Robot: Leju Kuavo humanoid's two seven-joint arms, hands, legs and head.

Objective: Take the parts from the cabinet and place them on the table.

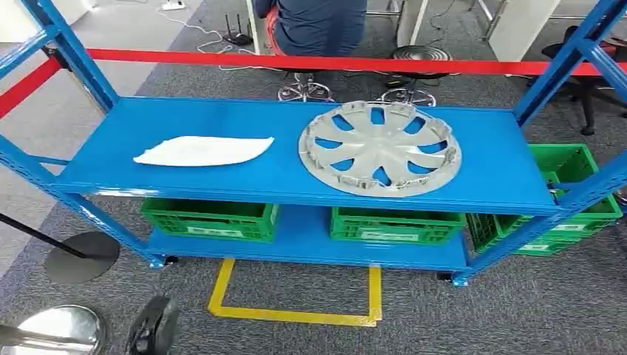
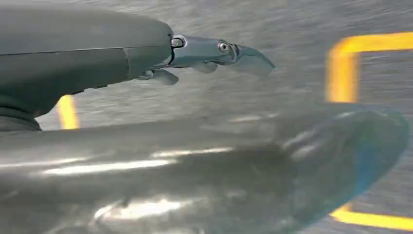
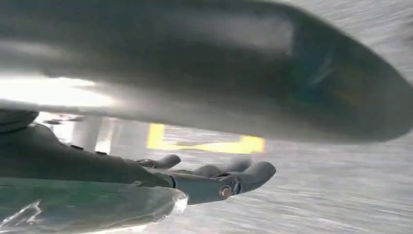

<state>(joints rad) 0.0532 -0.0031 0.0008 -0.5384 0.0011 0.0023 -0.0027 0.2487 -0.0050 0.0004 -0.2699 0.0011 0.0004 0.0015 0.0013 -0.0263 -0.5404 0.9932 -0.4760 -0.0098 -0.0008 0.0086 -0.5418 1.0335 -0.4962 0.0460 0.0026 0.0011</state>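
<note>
A silver wheel cover lies flat on the right half of the blue rack's top shelf. A white curved panel lies on the left half of the same shelf. My left hand hangs low at the bottom left, well short of the rack. In the left wrist view the left hand has its fingers stretched out over grey carpet and holds nothing. In the right wrist view the right hand also hangs over the carpet, fingers apart, with nothing in it.
Green crates sit on the lower shelf, and another green crate stands at the rack's right end. A yellow tape square marks the floor in front. A red barrier tape, a seated person and stools lie behind.
</note>
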